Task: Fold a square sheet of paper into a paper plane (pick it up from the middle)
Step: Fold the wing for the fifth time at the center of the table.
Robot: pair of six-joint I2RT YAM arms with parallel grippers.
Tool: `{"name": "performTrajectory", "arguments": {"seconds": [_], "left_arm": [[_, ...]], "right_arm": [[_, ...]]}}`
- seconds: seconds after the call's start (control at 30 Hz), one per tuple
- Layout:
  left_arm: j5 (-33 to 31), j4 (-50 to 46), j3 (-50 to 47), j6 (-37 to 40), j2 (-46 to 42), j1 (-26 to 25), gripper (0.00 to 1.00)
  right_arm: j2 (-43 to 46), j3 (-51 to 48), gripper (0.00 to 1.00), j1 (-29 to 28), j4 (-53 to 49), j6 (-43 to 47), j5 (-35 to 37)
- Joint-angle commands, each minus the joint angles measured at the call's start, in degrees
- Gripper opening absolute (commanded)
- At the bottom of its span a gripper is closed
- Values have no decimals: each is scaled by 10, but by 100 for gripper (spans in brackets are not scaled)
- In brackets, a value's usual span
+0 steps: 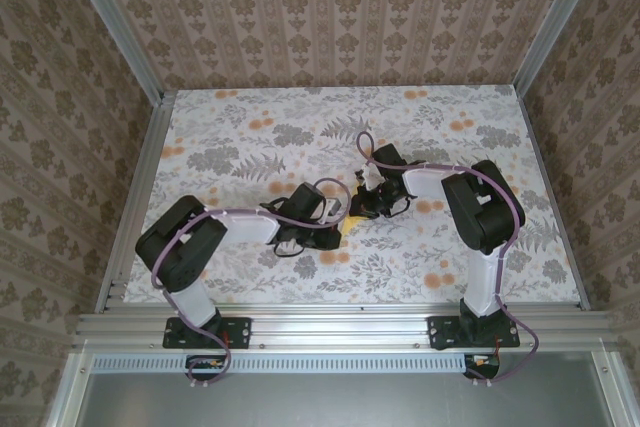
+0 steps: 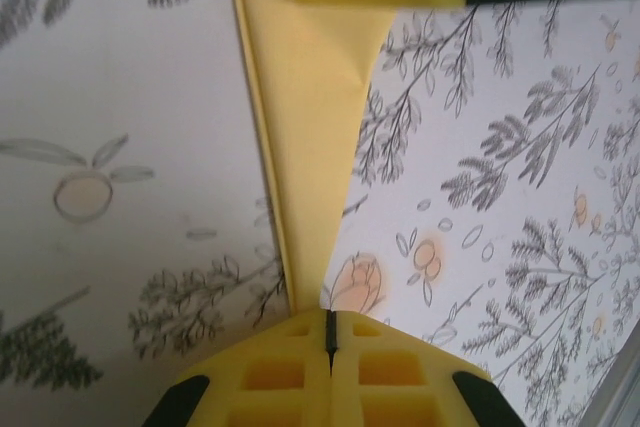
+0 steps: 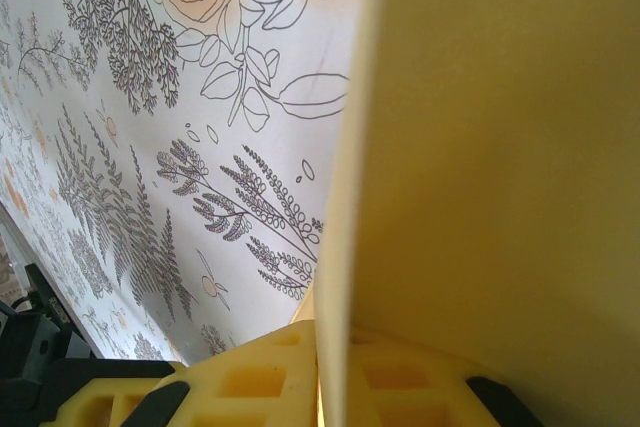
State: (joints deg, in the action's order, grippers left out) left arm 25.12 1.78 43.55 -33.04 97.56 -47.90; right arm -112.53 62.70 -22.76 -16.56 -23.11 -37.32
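Folded pale-yellow paper sheet [image 2: 310, 137] spans both grippers mid floral-print table [image 1: 250, 117]; left gripper [image 2: 330, 332] clamped on one end; right gripper [image 3: 335, 347] pinching the other (long crease visible); risk: opposing pull tears it or slips it free.

Your paper [image 2: 312, 137] is plain pale yellow, close to the brighter yellow of the left gripper [image 2: 330, 332] and right gripper [image 3: 328, 342]. Your table cover [image 1: 250, 127] is white with grey ferns and orange blossoms; the walls [image 1: 330, 7] show beige-brown damask stripes.
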Motion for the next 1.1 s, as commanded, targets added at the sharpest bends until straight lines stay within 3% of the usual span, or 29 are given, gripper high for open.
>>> {"name": "performTrajectory", "arguments": {"seconds": [0.0,0.17,0.37,0.7,1.07], "left_arm": [[3,-94,-25,22,-10,-8,3],[7,-86,-17,16,-40,-2,3],[5,27,-10,-52,-69,23,5],[-3,61,47,-66,20,24,5],[-14,39,41,-57,46,21,5]], "right_arm": [[-49,-11,13,0,-23,-6,92],[-50,-9,13,1,-24,-6,91],[-52,-7,13,1,-26,-5,91],[-55,-4,12,0,-27,-3,87],[-57,-2,13,0,-26,-4,85]]}}
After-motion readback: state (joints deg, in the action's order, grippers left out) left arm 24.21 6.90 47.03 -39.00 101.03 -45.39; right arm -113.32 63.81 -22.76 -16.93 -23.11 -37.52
